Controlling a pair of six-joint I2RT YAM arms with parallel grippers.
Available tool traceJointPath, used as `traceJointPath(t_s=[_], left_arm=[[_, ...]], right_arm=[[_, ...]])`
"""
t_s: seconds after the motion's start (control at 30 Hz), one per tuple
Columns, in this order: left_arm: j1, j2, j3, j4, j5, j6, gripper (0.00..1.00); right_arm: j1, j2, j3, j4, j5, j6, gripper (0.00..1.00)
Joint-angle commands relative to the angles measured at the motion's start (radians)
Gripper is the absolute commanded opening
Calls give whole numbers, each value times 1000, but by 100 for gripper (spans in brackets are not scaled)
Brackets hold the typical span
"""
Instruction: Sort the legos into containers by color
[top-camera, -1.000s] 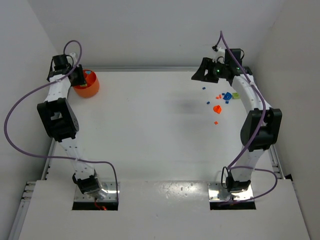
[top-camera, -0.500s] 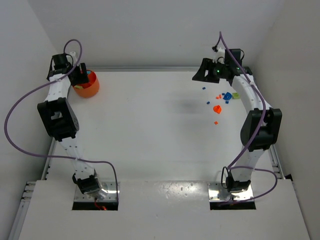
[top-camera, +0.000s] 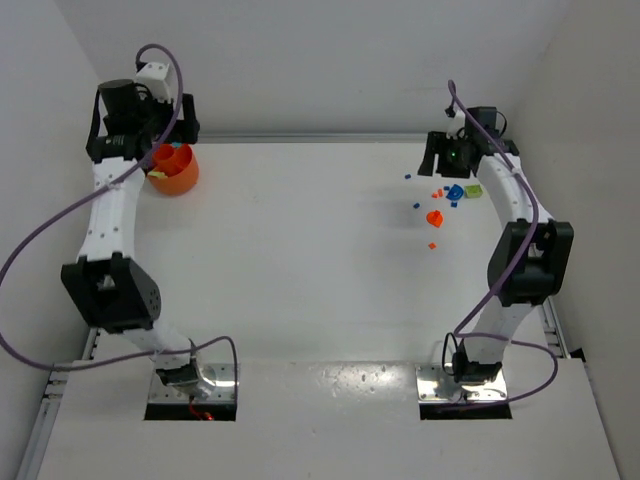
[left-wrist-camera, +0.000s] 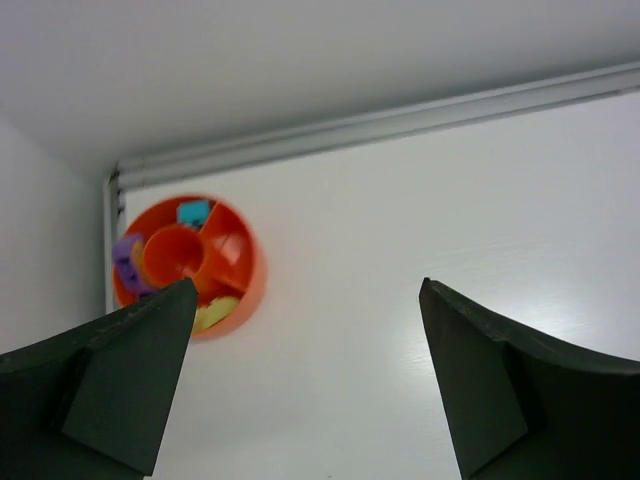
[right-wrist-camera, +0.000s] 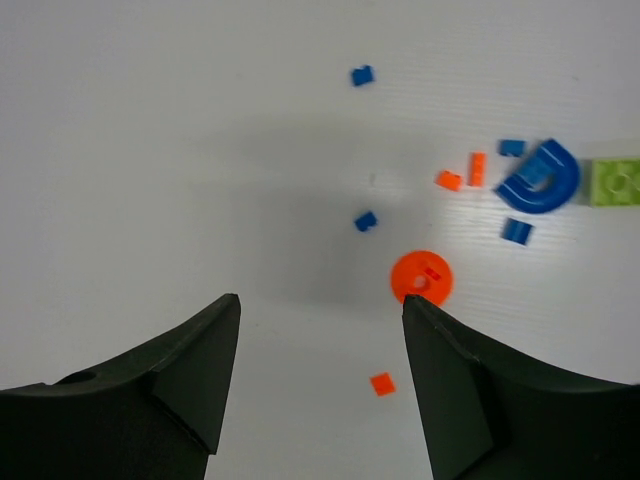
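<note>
Left pincer (left-wrist-camera: 307, 292) is gaping wide, holding nothing, near the orange bowl (left-wrist-camera: 253, 288) at upper left — right pincer (right-wrist-camera: 320, 302) is hovering open over scattered legos (right-wrist-camera: 421, 277) on the tabletop (top-camera: 300, 250), upper right.

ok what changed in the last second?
The left end effector opened wide and rose away from the orange bowl; it is empty now. The right end effector shifted right, over the loose legos, jaws apart and empty. Bowl and table legos stayed put.
</note>
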Motion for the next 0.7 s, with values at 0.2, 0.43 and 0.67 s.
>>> traceJointPath(t_s=[0.2, 0.43, 0.67], left_arm=[[-47, -375, -238, 19, 255, 47, 100], [-57, -464, -331, -10, 297, 47, 100], [-57, -465, -353, -11, 286, 27, 100]], right_arm=[[-115, 75, 157, -150, 162, -325, 65], [-192, 372, 533, -352, 218, -367, 61], [-210, 433, 481, -271, 255, -367, 58]])
